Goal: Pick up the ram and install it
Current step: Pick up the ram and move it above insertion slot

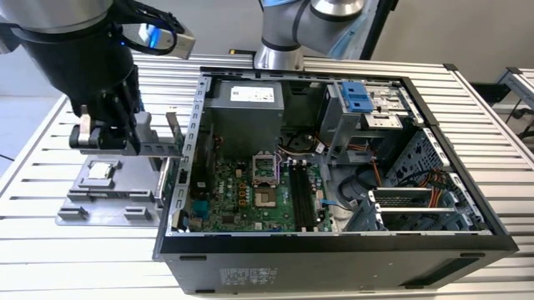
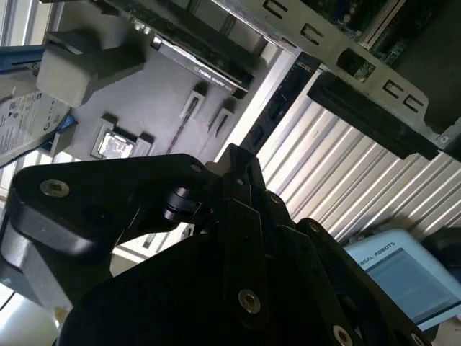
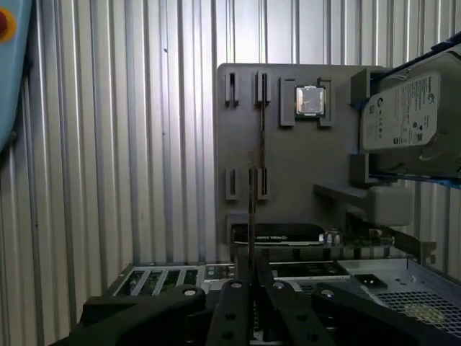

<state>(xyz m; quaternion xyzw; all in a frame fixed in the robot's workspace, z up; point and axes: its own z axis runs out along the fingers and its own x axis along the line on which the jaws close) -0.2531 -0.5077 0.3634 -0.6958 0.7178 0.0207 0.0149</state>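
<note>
Holding ram (image 3: 251,209) edge-on: hand (image 3: 252,280) pinched shut partway along it, stick poised above bare groove in grey tray (image 3: 288,166), beside computer case (image 1: 351,250) on table (image 1: 501,125). You should expect it light, stiff, thin, fragile. Your grip belongs on flat board faces, off the contact edge. Avoid twisting or side load.

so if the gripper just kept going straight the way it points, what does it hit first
Probably the gray tray: the gripper points at it, and the ram it holds would touch the tray's bare face first. How far off that is, I cannot tell.
</note>
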